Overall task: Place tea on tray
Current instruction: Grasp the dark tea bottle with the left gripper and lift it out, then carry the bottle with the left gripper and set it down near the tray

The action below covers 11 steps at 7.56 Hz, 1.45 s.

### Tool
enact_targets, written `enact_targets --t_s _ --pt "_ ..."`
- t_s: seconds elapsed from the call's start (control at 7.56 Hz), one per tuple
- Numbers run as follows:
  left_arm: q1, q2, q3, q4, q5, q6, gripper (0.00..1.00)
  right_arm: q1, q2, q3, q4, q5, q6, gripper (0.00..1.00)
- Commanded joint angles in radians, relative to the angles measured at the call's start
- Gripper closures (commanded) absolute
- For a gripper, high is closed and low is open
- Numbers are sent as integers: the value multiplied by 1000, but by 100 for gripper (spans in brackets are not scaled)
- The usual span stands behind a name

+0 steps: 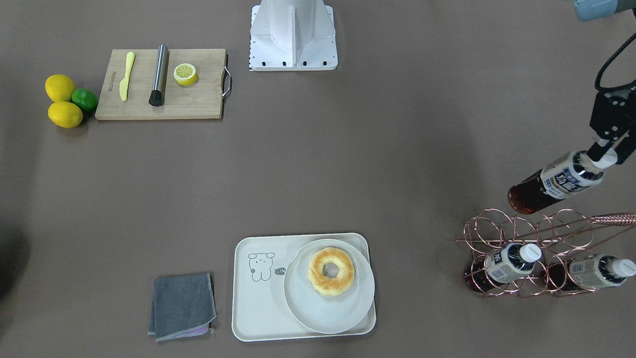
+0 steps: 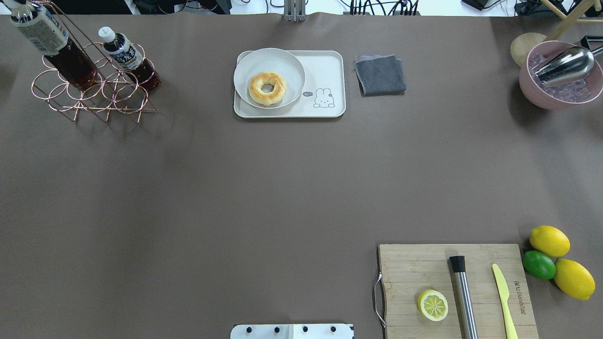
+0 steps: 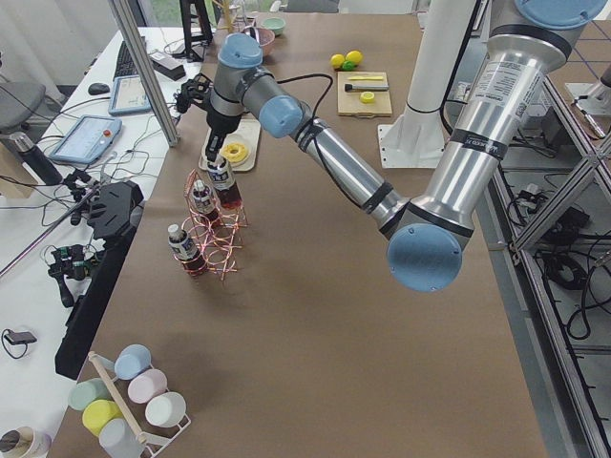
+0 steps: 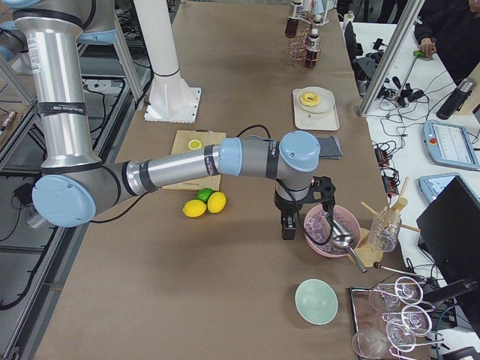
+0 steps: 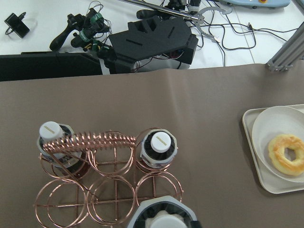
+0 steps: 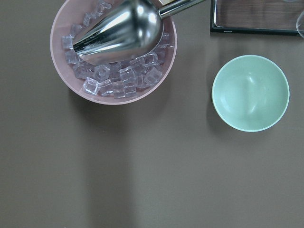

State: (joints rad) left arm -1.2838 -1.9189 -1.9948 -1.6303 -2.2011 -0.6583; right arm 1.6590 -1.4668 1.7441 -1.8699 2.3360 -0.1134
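Observation:
My left gripper (image 1: 605, 158) is shut on the white cap of the tea (image 1: 556, 181), a bottle with a navy-and-white label. It holds the tea tilted just above the copper wire rack (image 1: 526, 233). The bottle also shows in the left exterior view (image 3: 227, 188) and at the bottom of the left wrist view (image 5: 164, 216). The cream tray (image 1: 258, 308) with the bear drawing lies at the table's far middle, well apart from the tea. A round plate (image 1: 328, 313) with a doughnut (image 1: 331, 271) fills most of it. My right gripper (image 4: 289, 225) hangs beside a pink ice bowl; I cannot tell its state.
The rack holds another navy-label bottle (image 1: 507, 263) and a pale-label bottle (image 1: 596, 271). A grey cloth (image 1: 183, 306) lies beside the tray. A cutting board (image 1: 194, 99) with a knife, a muddler and half a lemon sits near the robot's base. A green bowl (image 6: 250, 92) stands by the ice bowl (image 2: 530, 89).

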Motion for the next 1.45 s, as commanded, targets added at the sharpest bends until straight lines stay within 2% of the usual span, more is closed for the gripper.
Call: enact_targets --t_s 0.0,0.13,0.4,0.53,0.79,1.06,1.32 --pt "151 6 -117 65 122 -171 100 -1 3 -8 2 0 1 0" --pt "253 -17 -165 105 209 -270 100 -1 6 -15 2 0 1 0" --pt "500 -218 -176 334 446 -468 100 -1 6 -14 3 6 -2 0" --pt "594 -295 -170 413 524 -542 100 -1 3 -11 3 8 -5 0" --pt "710 -383 -110 428 607 -659 100 -1 2 -14 20 8 -5 0" --pt "803 -490 2 426 690 -718 100 -1 2 -15 37 9 1 0" --pt "816 -512 43 425 698 -719 100 -1 0 -14 37 9 0 0"
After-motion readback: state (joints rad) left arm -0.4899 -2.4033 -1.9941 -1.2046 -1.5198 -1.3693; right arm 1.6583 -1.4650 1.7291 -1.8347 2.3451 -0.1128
